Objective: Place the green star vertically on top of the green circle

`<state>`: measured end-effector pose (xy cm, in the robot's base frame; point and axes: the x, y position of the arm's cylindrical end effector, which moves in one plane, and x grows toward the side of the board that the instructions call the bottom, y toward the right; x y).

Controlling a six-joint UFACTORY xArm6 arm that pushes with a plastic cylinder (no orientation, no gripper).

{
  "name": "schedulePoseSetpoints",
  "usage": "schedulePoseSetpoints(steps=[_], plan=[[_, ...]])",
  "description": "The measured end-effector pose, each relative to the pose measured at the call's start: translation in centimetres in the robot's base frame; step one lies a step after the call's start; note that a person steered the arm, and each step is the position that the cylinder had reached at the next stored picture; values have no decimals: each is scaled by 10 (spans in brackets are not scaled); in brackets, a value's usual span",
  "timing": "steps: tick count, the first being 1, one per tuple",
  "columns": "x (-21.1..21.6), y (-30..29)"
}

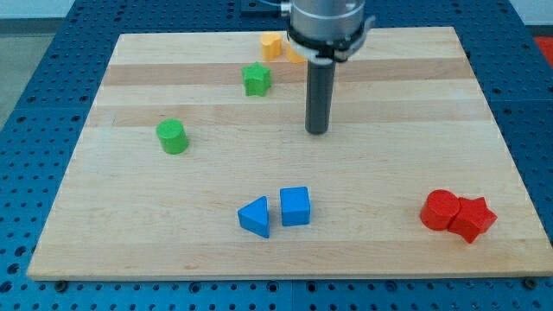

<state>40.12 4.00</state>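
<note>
The green star (256, 79) lies near the view's top, left of centre. The green circle (172, 136), a short cylinder, sits lower and further to the view's left. My tip (317, 130) rests on the board to the right of both, about a rod's width and more below and right of the star, touching no block.
A blue triangle (255, 216) and blue cube (295, 206) sit side by side at the bottom centre. A red circle (440, 210) and red star (473, 218) touch at the bottom right. Yellow blocks (273, 45) lie at the top edge, partly behind the arm. The wooden board (406, 130) ends on a blue pegboard.
</note>
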Motion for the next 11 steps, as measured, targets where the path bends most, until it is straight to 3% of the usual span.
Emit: schedulePoseSetpoints(steps=[1, 4, 11], plan=[[-36, -1], [-88, -70], [-54, -221]])
